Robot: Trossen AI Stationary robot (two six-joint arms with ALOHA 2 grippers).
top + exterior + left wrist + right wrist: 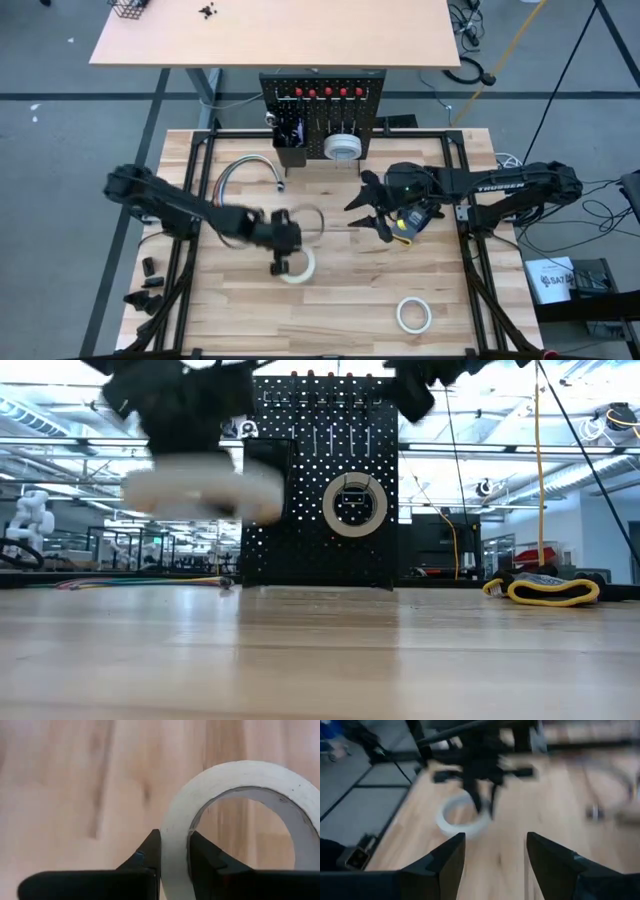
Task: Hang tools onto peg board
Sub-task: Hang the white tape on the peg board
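In the overhead view the left gripper [283,262] sits at lower centre of the frame, over a white tape roll [297,265]. Its own wrist camera shows the two dark fingers [150,851] pinched on the wall of that tape roll [240,815], one finger outside the ring and one inside, so the claw is nearly closed with the roll between its tips. In the table-level view the same tape roll [203,493] appears at upper left, clear of the tabletop [320,660], under the dark gripper [185,405].

The right gripper [372,205] hangs right of centre in the overhead view, its fingers spread wide and holding nothing; its wrist camera shows the fingers [445,860] well apart.

The peg board [322,100] stands upright at top centre, with another tape roll [342,147] hanging on it. A further tape roll [413,315] lies flat at lower right of the table [470,330]. A black-and-yellow object [414,222] lies just beside the right gripper.
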